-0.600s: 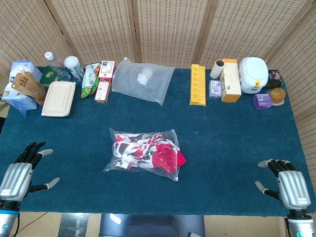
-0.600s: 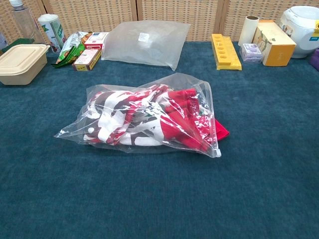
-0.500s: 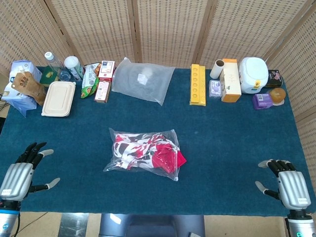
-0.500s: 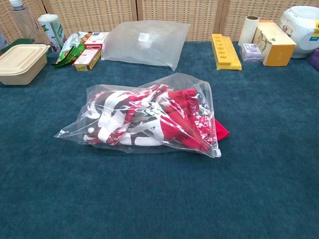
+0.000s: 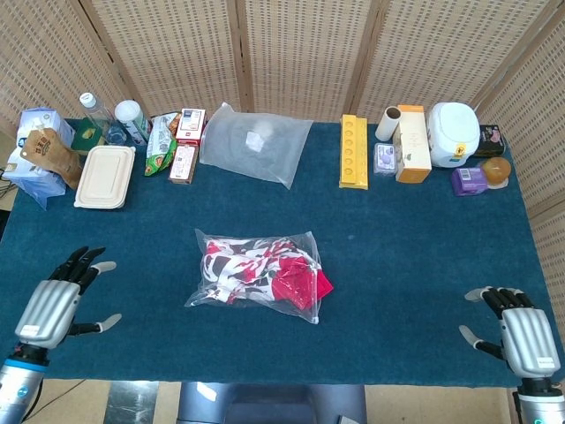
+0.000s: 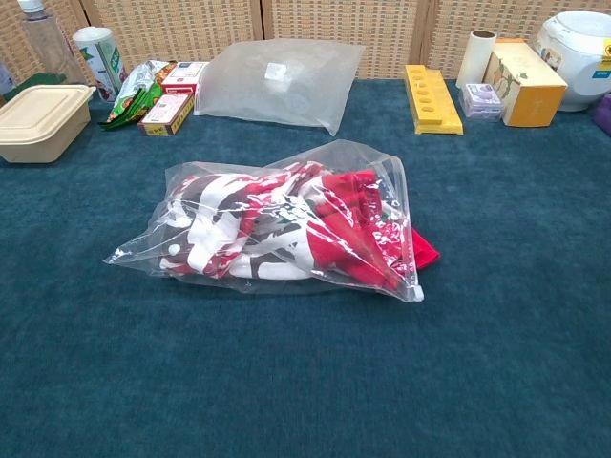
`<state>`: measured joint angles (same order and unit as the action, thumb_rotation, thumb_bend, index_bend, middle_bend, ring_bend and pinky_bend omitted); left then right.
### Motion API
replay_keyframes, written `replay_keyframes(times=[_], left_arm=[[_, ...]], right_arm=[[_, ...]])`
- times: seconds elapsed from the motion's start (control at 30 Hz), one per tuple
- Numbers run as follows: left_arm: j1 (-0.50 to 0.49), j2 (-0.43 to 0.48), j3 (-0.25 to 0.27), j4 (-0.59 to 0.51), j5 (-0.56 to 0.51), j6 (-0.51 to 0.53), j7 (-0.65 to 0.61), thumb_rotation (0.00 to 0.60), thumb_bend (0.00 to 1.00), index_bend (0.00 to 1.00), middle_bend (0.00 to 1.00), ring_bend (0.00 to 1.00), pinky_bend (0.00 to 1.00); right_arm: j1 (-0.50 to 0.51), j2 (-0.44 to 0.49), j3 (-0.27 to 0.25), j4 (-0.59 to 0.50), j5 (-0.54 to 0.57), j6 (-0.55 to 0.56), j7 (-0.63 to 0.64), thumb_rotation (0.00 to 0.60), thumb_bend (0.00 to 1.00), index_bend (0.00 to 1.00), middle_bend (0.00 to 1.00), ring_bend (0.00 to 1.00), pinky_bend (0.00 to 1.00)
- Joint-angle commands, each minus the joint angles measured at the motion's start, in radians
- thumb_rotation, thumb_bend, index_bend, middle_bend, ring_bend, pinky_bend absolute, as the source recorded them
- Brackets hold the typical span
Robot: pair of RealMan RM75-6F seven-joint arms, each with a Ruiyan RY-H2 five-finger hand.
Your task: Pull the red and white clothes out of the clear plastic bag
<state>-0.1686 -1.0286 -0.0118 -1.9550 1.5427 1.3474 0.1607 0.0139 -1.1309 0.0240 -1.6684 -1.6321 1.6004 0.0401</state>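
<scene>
Fingers spread and empty on the left hand point(image 5: 55, 303) and right hand point(image 5: 516, 330), low in frame; red and white clothes point(image 5: 265, 272) remain inside the clear plastic bag point(image 5: 221, 243), untouched, at centre.

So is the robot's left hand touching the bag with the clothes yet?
Apart. In the head view the left hand is open near the table's front edge, and bare blue cloth lies between it and the plastic bag.

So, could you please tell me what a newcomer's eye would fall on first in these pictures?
The clear plastic bag of red and white clothes lies mid-table, a red corner poking out of its right end. An open robot hand waits at each near corner, left robot hand and right robot hand. Boxes and containers line the far edge.
</scene>
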Motion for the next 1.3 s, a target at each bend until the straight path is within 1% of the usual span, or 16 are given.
replay_keyframes(times=[0.03,0.07,0.13,0.2,0.27,0.43,0.5,0.53,0.63,0.77,0.9,1.0,1.07,1.2,1.27,1.3], left_arm=[[-0.077,0.008,-0.034,-0.031,-0.023,-0.095,0.046,0.600,0.12,0.20,0.12,0.05,0.19],[-0.098,0.006,-0.042,-0.037,-0.038,-0.125,0.061,0.600,0.11,0.18,0.12,0.05,0.19],[-0.171,-0.006,-0.069,-0.052,-0.093,-0.228,0.105,0.600,0.10,0.10,0.12,0.05,0.19],[-0.226,-0.022,-0.091,-0.053,-0.152,-0.301,0.150,0.600,0.09,0.05,0.12,0.05,0.19],[-0.285,-0.053,-0.114,-0.043,-0.224,-0.366,0.208,0.600,0.09,0.03,0.12,0.05,0.19],[-0.385,-0.125,-0.143,-0.002,-0.362,-0.449,0.310,0.600,0.09,0.00,0.11,0.05,0.19],[-0.429,-0.167,-0.151,0.029,-0.416,-0.471,0.354,0.600,0.09,0.00,0.11,0.05,0.19],[-0.475,-0.215,-0.159,0.070,-0.448,-0.501,0.387,0.600,0.09,0.00,0.11,0.05,0.19],[-0.533,-0.275,-0.157,0.119,-0.503,-0.521,0.437,0.600,0.08,0.00,0.11,0.05,0.19],[-0.588,-0.319,-0.146,0.167,-0.543,-0.532,0.483,0.600,0.08,0.00,0.10,0.04,0.19],[-0.628,-0.349,-0.141,0.209,-0.565,-0.536,0.500,0.600,0.08,0.00,0.10,0.04,0.18],[-0.648,-0.371,-0.138,0.245,-0.573,-0.541,0.500,0.600,0.08,0.00,0.10,0.04,0.18],[-0.671,-0.405,-0.134,0.293,-0.577,-0.559,0.492,0.600,0.08,0.00,0.10,0.04,0.18],[-0.692,-0.450,-0.126,0.363,-0.554,-0.569,0.457,0.600,0.09,0.01,0.10,0.04,0.18],[-0.699,-0.468,-0.122,0.398,-0.533,-0.576,0.430,0.600,0.12,0.07,0.10,0.04,0.18],[-0.703,-0.475,-0.120,0.415,-0.522,-0.581,0.417,0.600,0.15,0.14,0.10,0.04,0.20]], right_arm=[[-0.002,-0.003,-0.001,0.005,0.000,0.001,0.005,0.600,0.21,0.40,0.44,0.40,0.30],[-0.003,-0.003,-0.002,0.007,-0.002,0.002,0.007,0.600,0.21,0.40,0.44,0.40,0.30],[-0.006,-0.005,-0.004,0.012,-0.006,0.008,0.013,0.600,0.21,0.40,0.44,0.40,0.30],[-0.009,-0.006,-0.006,0.016,-0.008,0.013,0.018,0.600,0.21,0.40,0.44,0.40,0.30],[-0.012,-0.005,-0.006,0.019,-0.008,0.018,0.021,0.600,0.21,0.40,0.44,0.40,0.30],[-0.020,-0.010,-0.010,0.027,-0.007,0.025,0.026,0.600,0.21,0.40,0.44,0.40,0.30],[-0.023,-0.013,-0.010,0.032,-0.005,0.027,0.030,0.600,0.21,0.40,0.44,0.40,0.30],[-0.025,-0.013,-0.010,0.035,0.000,0.027,0.032,0.600,0.21,0.40,0.44,0.40,0.30],[-0.028,-0.012,-0.007,0.039,0.007,0.029,0.039,0.600,0.21,0.40,0.44,0.40,0.30],[-0.029,-0.013,-0.005,0.043,0.014,0.026,0.043,0.600,0.21,0.40,0.44,0.40,0.30],[-0.027,-0.011,-0.002,0.042,0.021,0.019,0.046,0.600,0.21,0.40,0.44,0.40,0.30],[-0.027,-0.010,-0.002,0.039,0.021,0.017,0.046,0.600,0.21,0.40,0.44,0.40,0.30],[-0.028,-0.012,-0.002,0.041,0.025,0.016,0.048,0.600,0.21,0.40,0.44,0.40,0.30],[-0.029,-0.012,-0.001,0.042,0.025,0.016,0.048,0.600,0.21,0.40,0.44,0.40,0.30],[-0.029,-0.011,-0.001,0.040,0.027,0.015,0.047,0.600,0.21,0.40,0.44,0.40,0.30],[-0.030,-0.010,0.000,0.039,0.028,0.015,0.047,0.600,0.21,0.40,0.44,0.40,0.30]])
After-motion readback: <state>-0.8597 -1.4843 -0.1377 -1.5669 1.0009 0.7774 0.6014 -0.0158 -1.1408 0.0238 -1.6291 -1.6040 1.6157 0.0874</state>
